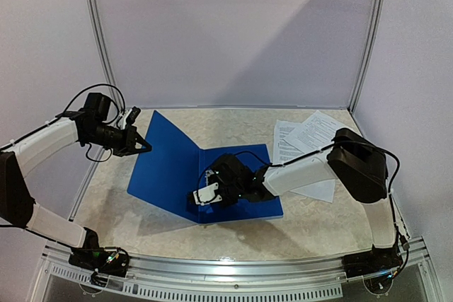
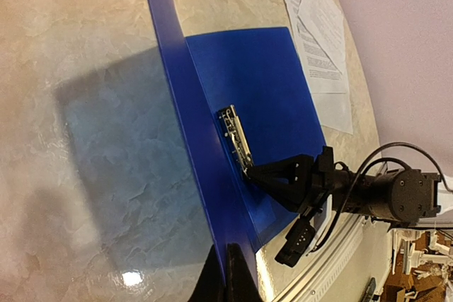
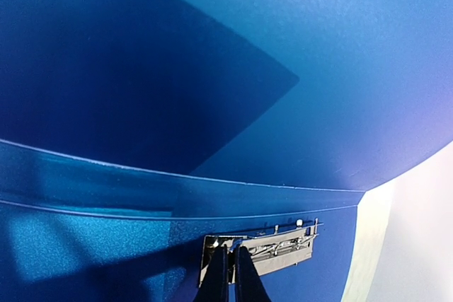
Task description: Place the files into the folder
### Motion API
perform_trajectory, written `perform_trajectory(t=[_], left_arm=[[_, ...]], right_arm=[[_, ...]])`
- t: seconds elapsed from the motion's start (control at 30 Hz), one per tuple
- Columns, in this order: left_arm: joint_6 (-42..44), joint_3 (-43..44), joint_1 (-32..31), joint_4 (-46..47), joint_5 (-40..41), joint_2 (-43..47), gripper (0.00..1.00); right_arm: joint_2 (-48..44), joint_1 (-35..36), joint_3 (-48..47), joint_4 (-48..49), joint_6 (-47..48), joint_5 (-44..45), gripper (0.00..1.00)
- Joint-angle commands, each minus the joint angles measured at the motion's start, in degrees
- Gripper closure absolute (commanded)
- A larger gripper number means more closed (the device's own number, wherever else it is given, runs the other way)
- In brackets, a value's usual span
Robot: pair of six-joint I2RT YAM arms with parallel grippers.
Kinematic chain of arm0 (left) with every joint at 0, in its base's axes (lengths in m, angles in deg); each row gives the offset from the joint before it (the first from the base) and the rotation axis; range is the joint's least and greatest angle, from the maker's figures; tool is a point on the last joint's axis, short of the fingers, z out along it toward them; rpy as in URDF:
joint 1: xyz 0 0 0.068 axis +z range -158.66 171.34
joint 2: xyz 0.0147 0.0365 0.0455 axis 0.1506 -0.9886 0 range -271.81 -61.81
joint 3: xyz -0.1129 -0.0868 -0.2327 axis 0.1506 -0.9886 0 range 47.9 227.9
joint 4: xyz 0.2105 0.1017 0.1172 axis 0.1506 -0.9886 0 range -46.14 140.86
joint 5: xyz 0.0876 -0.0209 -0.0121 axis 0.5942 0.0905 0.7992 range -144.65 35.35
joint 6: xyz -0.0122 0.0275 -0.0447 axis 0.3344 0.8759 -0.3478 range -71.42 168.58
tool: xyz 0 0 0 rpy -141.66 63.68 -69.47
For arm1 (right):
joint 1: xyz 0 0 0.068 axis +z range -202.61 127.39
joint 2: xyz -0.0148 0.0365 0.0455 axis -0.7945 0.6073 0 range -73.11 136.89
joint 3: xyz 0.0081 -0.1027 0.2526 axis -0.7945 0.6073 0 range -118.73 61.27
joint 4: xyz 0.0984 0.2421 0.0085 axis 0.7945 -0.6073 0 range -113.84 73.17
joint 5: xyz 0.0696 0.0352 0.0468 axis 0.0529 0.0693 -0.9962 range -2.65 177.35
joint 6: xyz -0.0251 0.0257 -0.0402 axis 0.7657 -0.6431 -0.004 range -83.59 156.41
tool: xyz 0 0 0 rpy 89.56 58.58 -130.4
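The blue folder [image 1: 248, 164] lies open on the table, its front cover [image 1: 166, 167] raised at a slant. My left gripper [image 1: 146, 146] is shut on the cover's outer edge [image 2: 228, 266] and holds it up. The metal clip [image 2: 235, 136] sits by the inner spine. My right gripper [image 1: 202, 189] reaches in from the right, and its fingertips [image 3: 231, 252] are shut on the near end of the clip [image 3: 276, 249]. The files [image 1: 304, 139], white printed sheets, lie loosely stacked on the table right of the folder [image 2: 318, 40].
The marble-patterned tabletop [image 1: 233, 122] is fenced by white walls behind and at both sides. A metal rail [image 1: 233, 266] runs along the near edge between the arm bases. My right arm [image 1: 354, 164] stretches over the near part of the files.
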Motion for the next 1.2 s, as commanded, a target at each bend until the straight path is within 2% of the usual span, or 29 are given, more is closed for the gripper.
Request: perform_trajectory(t=[0.0,0.37,0.5,0.77,1.17], left_arm=[[1.5,0.2,0.5,-0.5,-0.3,1.3,1.0],[1.8,0.1,0.7,-0.5,-0.2,1.3,1.0],[1.9,0.3,0.8,-0.4,-0.8,1.3,1.0],[3.2,0.5,1.0,-2.0,-2.3,1.8,1.0],[4.6,0.9,1.6,-2.7,0.5,2.0,1.0]], right_arm=[[5.2,-0.4,3.6,-9.8,-0.5,1.2,1.0],[6.6,-0.1,4.7,-13.0,-2.4,1.9,1.0],[6.8,1.8,6.1,-11.6,-2.4,3.1,1.0],[6.9,4.6,9.5,-6.9,-10.8,3.3,1.0],[8.6,5.7,13.2,-7.0,-13.7,4.1,1.0]])
